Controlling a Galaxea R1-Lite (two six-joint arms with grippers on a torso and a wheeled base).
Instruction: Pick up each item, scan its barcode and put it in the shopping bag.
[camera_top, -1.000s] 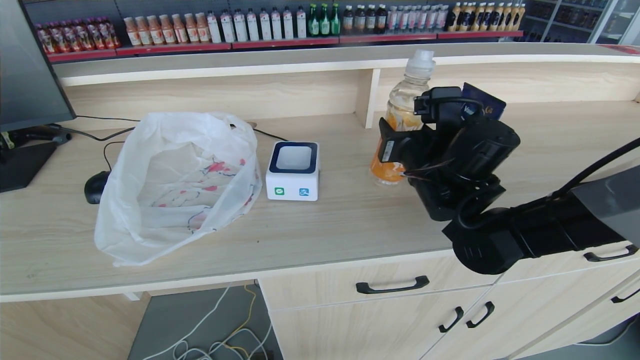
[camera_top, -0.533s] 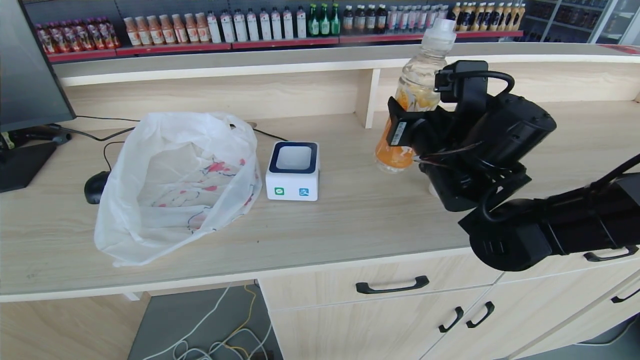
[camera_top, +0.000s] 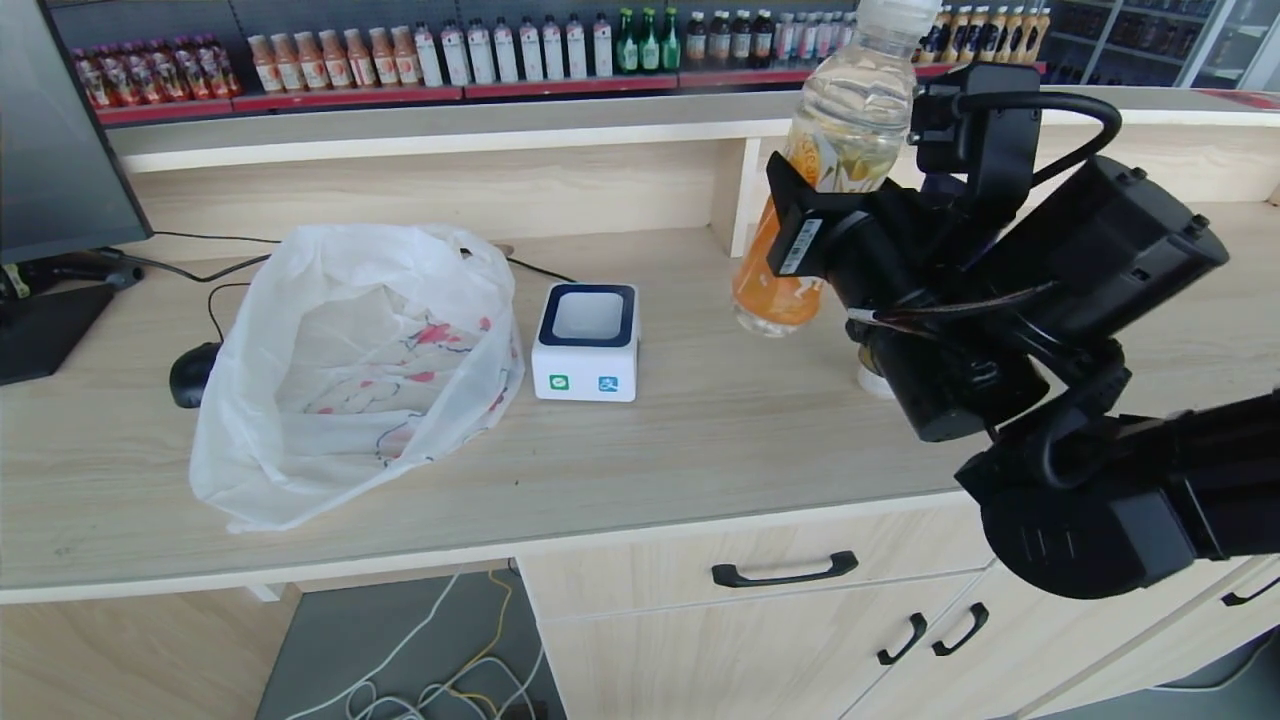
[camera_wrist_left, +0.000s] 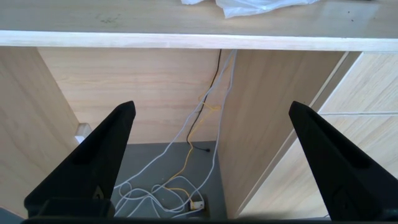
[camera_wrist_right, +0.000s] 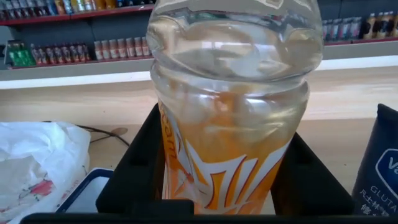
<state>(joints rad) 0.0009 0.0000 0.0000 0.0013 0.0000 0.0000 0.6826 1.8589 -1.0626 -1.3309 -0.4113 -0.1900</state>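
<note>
Head view, counter station:
- Right gripper (camera_top: 835, 225): clamped on the bottle (camera_top: 845, 140) at mid-body, 1 black finger on each side. In the right wrist view the 2 fingers are seen pressed against the orange label, with the gripper (camera_wrist_right: 227, 190) wrapped round the bottle (camera_wrist_right: 233, 124).
- The bottle is held clear of the counter (camera_top: 700, 440), to the right of the scanner (camera_top: 586, 342) and well apart from it. It is tilted slightly, cap toward the right. The upper part is clear, the lower part carries an orange label, and the cap is white. No barcode can be made out on the sides shown.
- The scanner, a white cube with a dark-rimmed window facing up, is set on the counter just beside the shopping bag (camera_top: 350, 370).
- The shopping bag (thin white plastic, red-and-blue print) is slumped on the counter at the left, mouth open toward the camera. Its contents cannot be told.
- A small pale object (camera_top: 872, 380) is noted on the counter under the right arm; what it is cannot be told.
- A blue box (camera_wrist_right: 385, 168) is seen in the right wrist view just beside the bottle.
- A black mouse (camera_top: 190, 373) is lying left of the bag, with a monitor (camera_top: 60, 130) at the far left.
- Rows of bottles (camera_top: 560, 45) are lined up on red shelves behind.

Left wrist view:
- Left gripper (camera_wrist_left: 211, 109): the 2 fingers are spread wide apart, with nothing between them. It is held below the counter edge, facing an open recess with cables (camera_wrist_left: 186, 180) on the floor.
</note>
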